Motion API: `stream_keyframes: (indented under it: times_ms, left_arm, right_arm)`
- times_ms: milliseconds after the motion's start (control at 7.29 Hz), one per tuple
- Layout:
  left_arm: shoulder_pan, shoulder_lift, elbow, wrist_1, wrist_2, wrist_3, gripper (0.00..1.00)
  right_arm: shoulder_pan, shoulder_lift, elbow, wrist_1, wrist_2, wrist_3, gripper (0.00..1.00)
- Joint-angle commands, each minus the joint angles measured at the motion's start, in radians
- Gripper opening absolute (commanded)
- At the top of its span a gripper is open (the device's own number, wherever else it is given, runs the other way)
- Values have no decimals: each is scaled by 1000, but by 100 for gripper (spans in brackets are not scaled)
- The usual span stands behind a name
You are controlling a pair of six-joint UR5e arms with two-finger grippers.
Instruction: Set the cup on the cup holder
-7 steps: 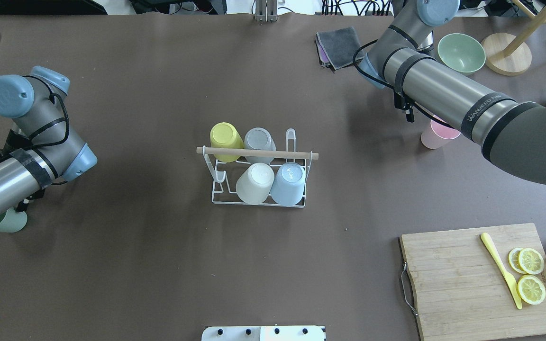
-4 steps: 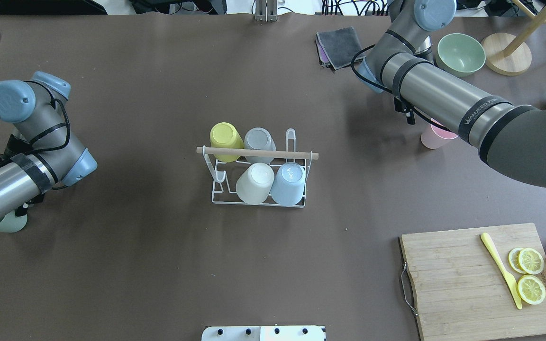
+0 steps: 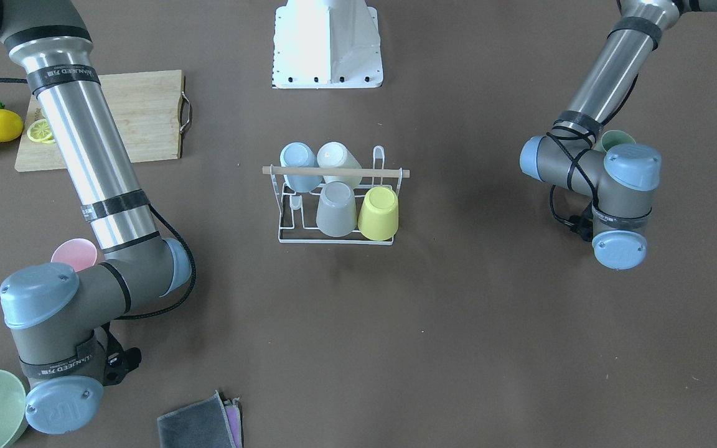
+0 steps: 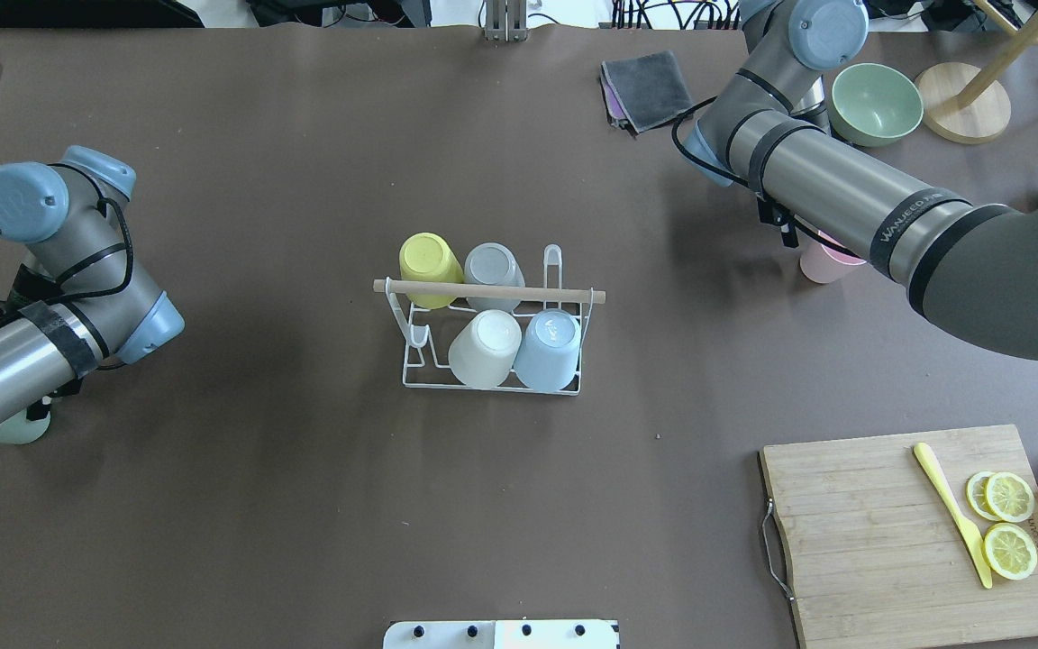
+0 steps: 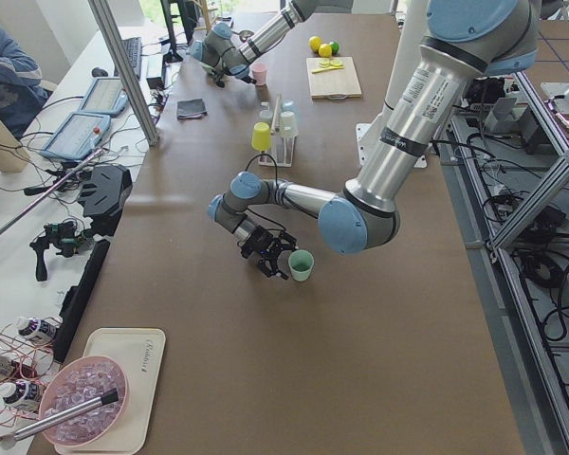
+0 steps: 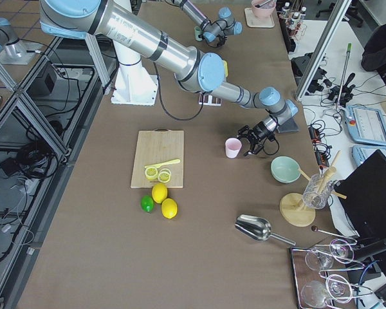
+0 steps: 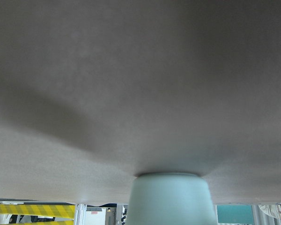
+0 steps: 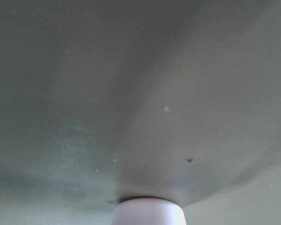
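Cup holder [image 3: 396, 172]: white wire rack with a wooden rod across the top, standing mid-tabletop [image 3: 458, 323] between the two arms.

Front-facing view: four cups sit upside down on the prongs. The blue cup [image 3: 299, 165] and cream cup [image 3: 338, 160] are in the row toward the robot's base, the grey cup [image 3: 336, 208] and yellow cup [image 3: 378, 213] in the other. One prong in each row stands bare. The pink cup [image 3: 74, 254] shows partly behind the right arm and the green cup [image 3: 617, 139] partly behind the left arm, both well apart from the holder.

Overhead view: both loose cups are half hidden under the forearms. A cutting board [image 4: 879, 541] carries lemon slices [image 4: 1009, 523] and a yellow knife [image 4: 951, 514]. A green bowl [image 4: 877, 102] and a grey cloth [image 4: 650, 86] lie at the far edge.

Exterior left view: the left pincer [image 5: 279, 261] is low over the tabletop, just beside the upright green cup. It is spread wide.

Exterior right view: the right pincer [image 6: 248, 143] is low, just beside the upright pink cup. It is likewise spread wide.

Left wrist view: the green cup is at bottom centre, against the tabletop.

Right wrist view: the pink cup is at bottom centre, against the tabletop.
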State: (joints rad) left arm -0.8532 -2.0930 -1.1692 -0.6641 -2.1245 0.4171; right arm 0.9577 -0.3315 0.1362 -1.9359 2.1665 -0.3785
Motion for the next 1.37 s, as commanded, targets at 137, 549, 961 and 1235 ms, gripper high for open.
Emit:
stream_keyframes:
  times_ms: [137, 549, 961, 1235]
  left_arm:
    - [2, 2, -3, 17, 0, -1, 98]
    - [14, 22, -3, 15, -38, -1, 98]
    - [14, 24, -26, 44, -40, 0, 98]
    - [14, 24, -56, 52, -40, -4, 98]
  right_arm:
    - [-16, 8, -35, 0, 0, -22, 100]
    - [-16, 22, -53, -2, 1, -26, 100]
    - [-17, 22, -66, -3, -2, -28, 100]
    - [-17, 29, -73, -11, -8, -30, 100]
